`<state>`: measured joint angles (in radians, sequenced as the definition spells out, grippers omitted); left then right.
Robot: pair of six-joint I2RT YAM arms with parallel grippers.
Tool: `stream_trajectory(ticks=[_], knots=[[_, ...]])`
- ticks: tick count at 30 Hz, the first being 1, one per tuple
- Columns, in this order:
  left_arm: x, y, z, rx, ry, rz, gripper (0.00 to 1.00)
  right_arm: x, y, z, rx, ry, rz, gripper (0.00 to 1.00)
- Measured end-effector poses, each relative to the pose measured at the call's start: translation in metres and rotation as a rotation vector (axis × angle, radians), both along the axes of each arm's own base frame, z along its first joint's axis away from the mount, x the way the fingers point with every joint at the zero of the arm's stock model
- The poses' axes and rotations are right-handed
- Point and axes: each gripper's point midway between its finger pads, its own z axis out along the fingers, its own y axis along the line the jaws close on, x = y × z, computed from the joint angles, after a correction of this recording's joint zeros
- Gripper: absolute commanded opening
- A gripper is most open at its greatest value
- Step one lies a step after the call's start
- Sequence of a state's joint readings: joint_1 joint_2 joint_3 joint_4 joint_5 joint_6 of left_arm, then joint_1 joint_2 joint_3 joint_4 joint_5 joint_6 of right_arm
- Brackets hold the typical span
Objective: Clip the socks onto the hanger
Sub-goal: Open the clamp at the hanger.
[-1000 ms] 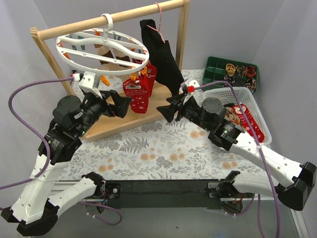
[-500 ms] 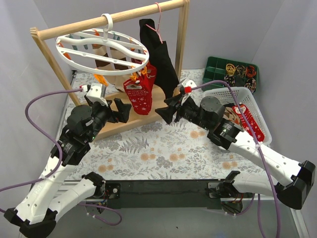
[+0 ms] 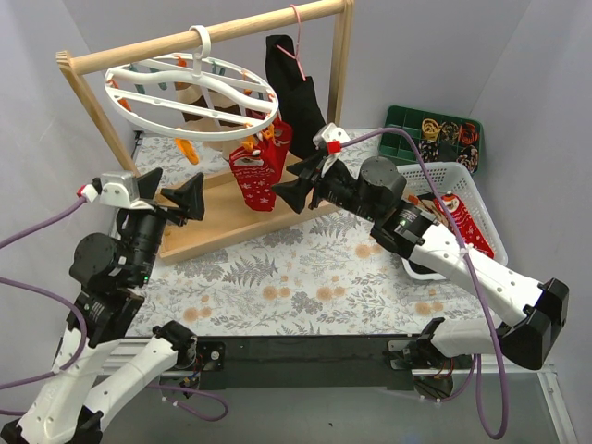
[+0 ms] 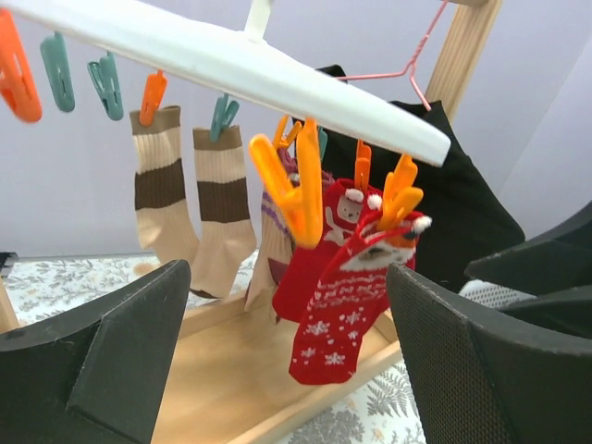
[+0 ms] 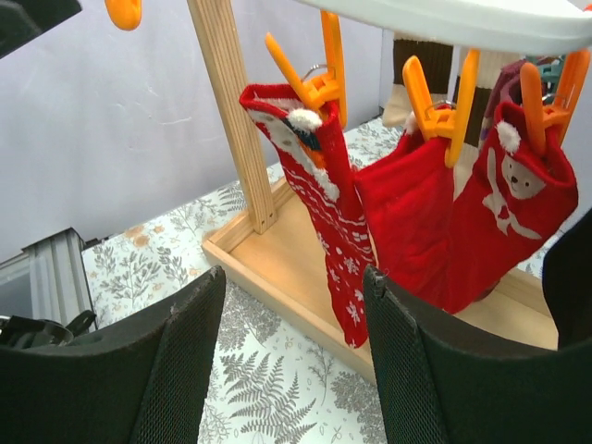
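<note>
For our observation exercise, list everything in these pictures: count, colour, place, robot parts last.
wooden frame: one, pale wood, table's back
hanger: one, white, hooked on frame's rail
red socks: three, red, clipped under hanger
striped socks: two, cream-brown, clipped under hanger
wire hanger: one, pink, on rail
garment: one, black, on wire hanger
basket: one, white, right side
loose sock: one, red, in basket
tray: one, green, behind basket
table cover: one, floral grey, under everything
left gripper: one, black, open, in front of frame's left part
right gripper: one, black, open, near red socks
</note>
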<state>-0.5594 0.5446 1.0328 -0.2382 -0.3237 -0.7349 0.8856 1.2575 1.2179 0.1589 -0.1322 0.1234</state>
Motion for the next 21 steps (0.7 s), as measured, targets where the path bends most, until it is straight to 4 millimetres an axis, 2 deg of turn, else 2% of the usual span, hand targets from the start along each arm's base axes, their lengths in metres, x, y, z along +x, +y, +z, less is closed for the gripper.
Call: stream_trajectory(ticks=[4,9,15,16,20,21], knots=[[0.018,-0.008,0.012,0.014,-0.002,0.019,0.81,0.0,0.003,0.006,0.011,-0.011,0.011,0.66],[0.042,-0.012,0.013,0.021,0.009,0.072,0.77,-0.001,0.003,0.008,0.02,-0.018,0.017,0.66],[0.064,-0.012,0.016,0.036,-0.008,0.145,0.66,-0.004,0.001,0.012,0.028,-0.025,0.021,0.66],[0.066,-0.012,0.018,0.039,-0.015,0.152,0.63,-0.004,0.0,0.014,0.03,-0.027,0.021,0.66],[0.071,-0.013,0.027,0.061,-0.037,0.162,0.37,-0.007,-0.003,0.02,0.043,-0.038,0.02,0.66],[0.071,-0.014,0.03,0.067,-0.043,0.16,0.34,-0.008,-0.004,0.022,0.046,-0.041,0.02,0.66]])
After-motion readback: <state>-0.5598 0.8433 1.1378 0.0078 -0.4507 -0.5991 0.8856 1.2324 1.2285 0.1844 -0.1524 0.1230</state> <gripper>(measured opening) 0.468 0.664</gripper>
